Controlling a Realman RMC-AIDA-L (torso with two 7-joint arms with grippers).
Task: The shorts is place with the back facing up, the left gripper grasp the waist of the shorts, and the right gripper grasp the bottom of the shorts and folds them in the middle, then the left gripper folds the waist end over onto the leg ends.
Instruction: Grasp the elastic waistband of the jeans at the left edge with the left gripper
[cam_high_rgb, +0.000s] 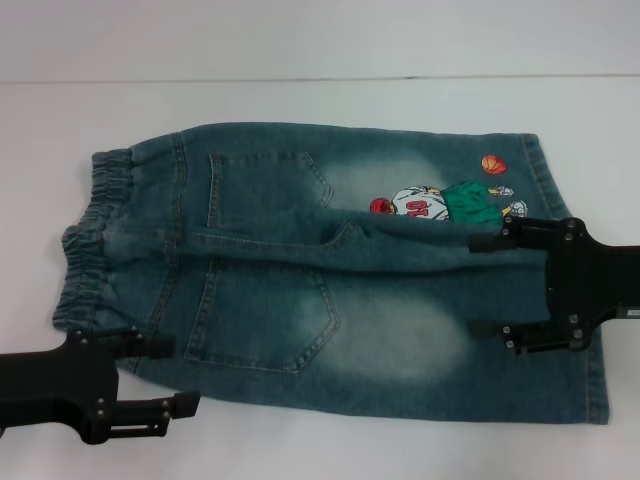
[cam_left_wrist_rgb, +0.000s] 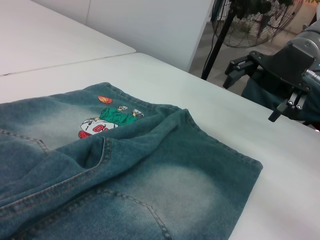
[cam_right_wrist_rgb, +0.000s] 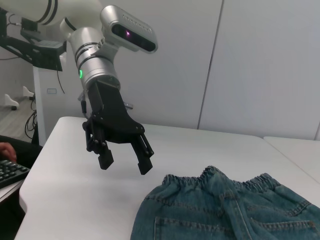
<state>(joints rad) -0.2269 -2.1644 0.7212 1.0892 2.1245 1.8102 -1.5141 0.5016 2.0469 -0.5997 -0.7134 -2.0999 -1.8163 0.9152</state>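
The blue denim shorts (cam_high_rgb: 330, 270) lie flat on the white table, back pockets up. The ruffled waist (cam_high_rgb: 95, 240) is on the left and the bottom hems (cam_high_rgb: 590, 380) on the right. A crease runs along the middle and partly covers the cartoon embroidery (cam_high_rgb: 440, 203). My left gripper (cam_high_rgb: 170, 375) is open and hovers off the near corner of the waist, holding nothing. It also shows in the right wrist view, as the left gripper (cam_right_wrist_rgb: 125, 165) above the table, apart from the waist (cam_right_wrist_rgb: 215, 180). My right gripper (cam_high_rgb: 480, 285) is open over the legs just inside the hems, with nothing between its fingers.
The white table (cam_high_rgb: 320, 100) stretches around the shorts, and its far edge meets another white table. In the left wrist view a standing fan (cam_left_wrist_rgb: 250, 20) is beyond the table's edge. A keyboard (cam_right_wrist_rgb: 10, 172) lies off the table's end in the right wrist view.
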